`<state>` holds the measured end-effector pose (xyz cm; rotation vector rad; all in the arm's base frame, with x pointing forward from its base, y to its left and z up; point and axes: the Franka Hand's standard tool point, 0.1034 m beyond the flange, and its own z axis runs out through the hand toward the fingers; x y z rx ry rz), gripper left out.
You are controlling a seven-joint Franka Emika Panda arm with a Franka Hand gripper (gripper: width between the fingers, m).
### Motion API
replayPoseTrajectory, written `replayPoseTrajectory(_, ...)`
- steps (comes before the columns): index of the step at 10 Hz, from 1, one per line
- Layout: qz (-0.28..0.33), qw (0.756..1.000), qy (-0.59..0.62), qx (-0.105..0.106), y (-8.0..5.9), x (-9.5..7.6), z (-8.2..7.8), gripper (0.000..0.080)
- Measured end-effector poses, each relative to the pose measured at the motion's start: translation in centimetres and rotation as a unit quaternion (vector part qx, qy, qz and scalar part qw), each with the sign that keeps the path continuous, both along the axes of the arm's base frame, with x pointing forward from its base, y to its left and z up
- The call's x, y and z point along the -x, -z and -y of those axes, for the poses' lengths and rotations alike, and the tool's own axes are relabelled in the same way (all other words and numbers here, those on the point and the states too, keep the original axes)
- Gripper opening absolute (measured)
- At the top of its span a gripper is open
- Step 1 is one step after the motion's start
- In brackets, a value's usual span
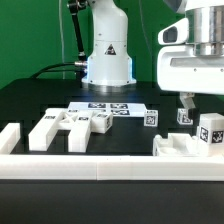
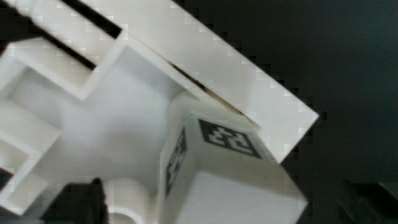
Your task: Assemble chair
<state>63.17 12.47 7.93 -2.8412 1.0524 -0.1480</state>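
The chair is in loose white tagged parts. A tagged block (image 1: 211,131) stands on a white slab piece (image 1: 172,147) at the exterior view's right, against the border rail. My gripper (image 1: 205,108) hangs just above this block, jaws apart on either side of it. In the wrist view the block (image 2: 228,150) fills the middle over the slab (image 2: 107,90). My gripper (image 2: 217,215) shows only dark fingers (image 2: 71,203) at the corners, with gaps to the block. More bars and slabs (image 1: 55,128) lie at the left. Two small tagged cubes (image 1: 150,118) (image 1: 184,117) sit mid-table.
The marker board (image 1: 110,108) lies flat in front of the robot base (image 1: 108,55). The long white border rail (image 1: 100,166) runs along the front, with a raised end (image 1: 10,138) at the exterior view's left. The table is black, with a green backdrop behind.
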Motion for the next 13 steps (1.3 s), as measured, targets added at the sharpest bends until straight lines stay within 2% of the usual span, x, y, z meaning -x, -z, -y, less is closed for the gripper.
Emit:
replayPoseTrajectory(3, 0.007, 0.991, -0.132, 0.017, 0.16, 0.11, -0.21, 0.0649)
replayPoseTrajectory(5, 0.011, 0.97, -0.24, 0.039, 0.19, 0.18, -0.29, 0.0649)
replayPoseTrajectory(9, 0.016, 0.929, -0.364, 0.06, 0.26, 0.22, -0.08, 0.0649)
replayPoseTrajectory(11, 0.019, 0.902, -0.426, 0.07, 0.26, 0.19, 0.11, 0.0649)
replayPoseTrajectory(12, 0.019, 0.902, -0.426, 0.07, 0.25, 0.18, 0.1, 0.0551)
replayPoseTrajectory(13, 0.019, 0.902, -0.425, 0.07, 0.25, 0.18, 0.1, 0.0551)
